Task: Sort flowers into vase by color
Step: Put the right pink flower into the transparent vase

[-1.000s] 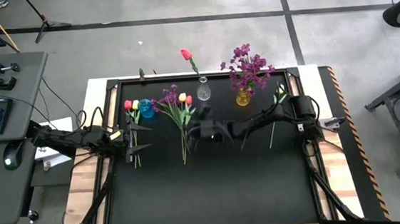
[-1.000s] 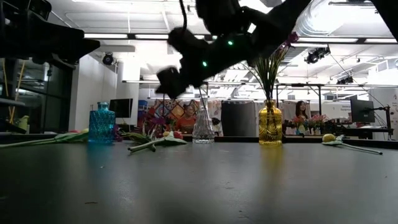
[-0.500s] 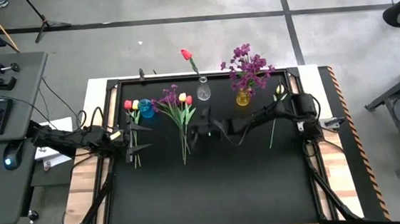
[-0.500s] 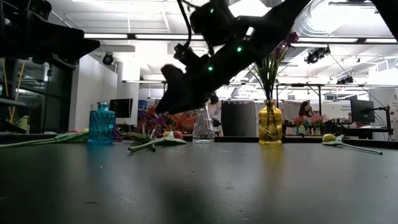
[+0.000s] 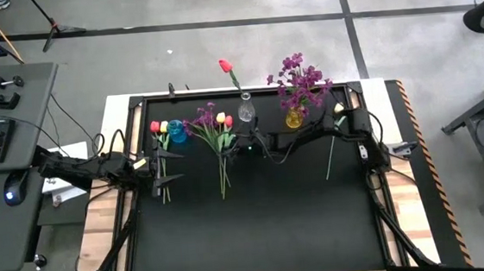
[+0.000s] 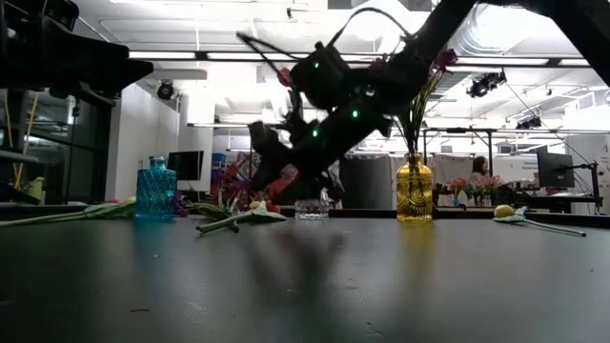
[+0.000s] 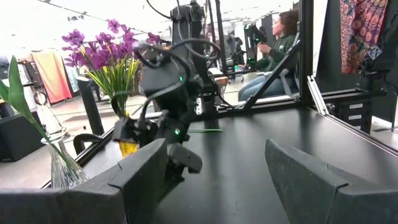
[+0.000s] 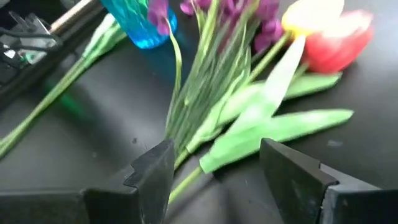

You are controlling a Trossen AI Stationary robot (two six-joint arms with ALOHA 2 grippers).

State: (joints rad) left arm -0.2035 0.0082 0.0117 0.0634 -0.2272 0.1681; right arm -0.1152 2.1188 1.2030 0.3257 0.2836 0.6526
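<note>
A bunch of flowers lies on the black table: purple sprigs, a red tulip and a yellow tulip, with green stems running toward the near edge. My right gripper is open and slants down just above these stems, touching nothing; in the high view it stands beside the bunch. A blue vase, a clear vase with one red tulip and a yellow vase with purple blossoms stand along the far edge. My left gripper waits open at the left.
Two tulips lie left of the blue vase, stems toward the near edge. A single yellow tulip lies at the far right, its stem under my right arm. The table's near half is bare black surface. A person sits in the room beyond.
My right gripper has gone toward the table's far left and down, onto the bunch of flowers, and has rolled about its own axis. Its fingers have stayed open. The flowers have not moved.
</note>
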